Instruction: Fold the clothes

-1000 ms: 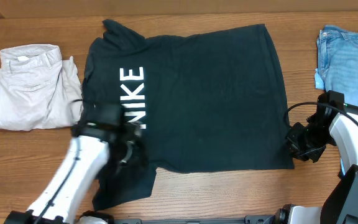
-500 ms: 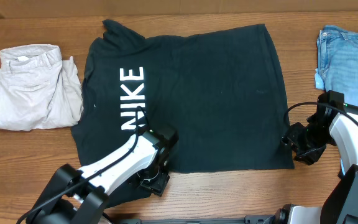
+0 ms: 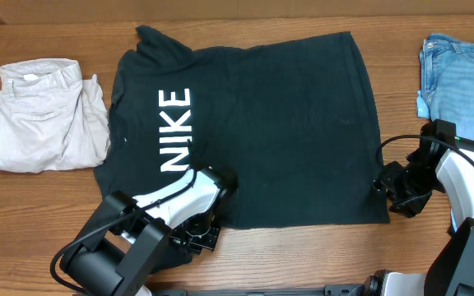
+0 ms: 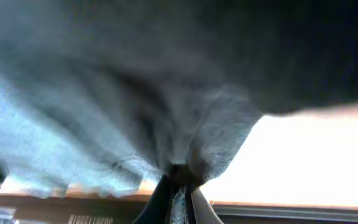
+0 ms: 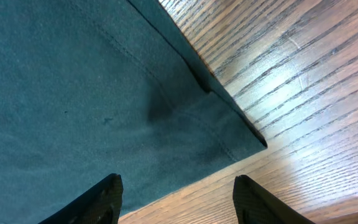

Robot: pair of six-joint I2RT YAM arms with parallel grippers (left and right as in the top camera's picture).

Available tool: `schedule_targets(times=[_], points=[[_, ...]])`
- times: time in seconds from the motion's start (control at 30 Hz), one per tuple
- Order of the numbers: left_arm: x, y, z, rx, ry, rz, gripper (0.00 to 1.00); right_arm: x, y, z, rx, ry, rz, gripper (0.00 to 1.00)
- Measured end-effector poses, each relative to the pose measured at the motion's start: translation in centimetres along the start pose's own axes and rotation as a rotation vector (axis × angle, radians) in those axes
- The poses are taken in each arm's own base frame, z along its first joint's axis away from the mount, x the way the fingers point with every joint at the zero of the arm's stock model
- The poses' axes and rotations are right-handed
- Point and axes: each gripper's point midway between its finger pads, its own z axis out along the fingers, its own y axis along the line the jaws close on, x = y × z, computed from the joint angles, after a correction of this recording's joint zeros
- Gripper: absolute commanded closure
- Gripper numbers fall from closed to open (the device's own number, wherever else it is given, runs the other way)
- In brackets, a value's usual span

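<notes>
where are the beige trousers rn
In the overhead view the beige trousers lie folded at the far left, beside the NIKE end of the black T-shirt.

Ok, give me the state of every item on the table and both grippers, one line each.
T-shirt: spread flat, lettering up, not yet folded, one sleeve pinched.
Left gripper: shut on the T-shirt's fabric.
Right gripper: open, at the T-shirt's hem corner, holding nothing.
Trousers: folded, lying beside the T-shirt's collar end.
Jeans: lying at the table's edge, partly out of view.
</notes>
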Motion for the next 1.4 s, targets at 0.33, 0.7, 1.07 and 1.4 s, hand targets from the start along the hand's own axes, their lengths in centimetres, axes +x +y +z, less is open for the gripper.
schedule_targets(times=[0.33,0.7,1.07,1.4], points=[[1.8,1.1,-7.3,0.013,-0.111,-0.050,0.96,0.8,-0.3,0.7,0.004,0.029,0.040,0.26],[2.3,1.4,-7.2,-0.001,-0.094,-0.079,0.96,1.3,-0.1,5.3,-0.098,-0.006,0.161,0.96],[4.4,2.5,-7.9,-0.019,-0.082,-0.167,0.96,3.9,-0.6,0.1,-0.034,0.081,0.145,0.96],[3.5,3.8,-10.2,0.115,-0.261,-0.290,0.96,1.5,3.5,-3.6,-0.283,-0.125,0.063,0.96]])
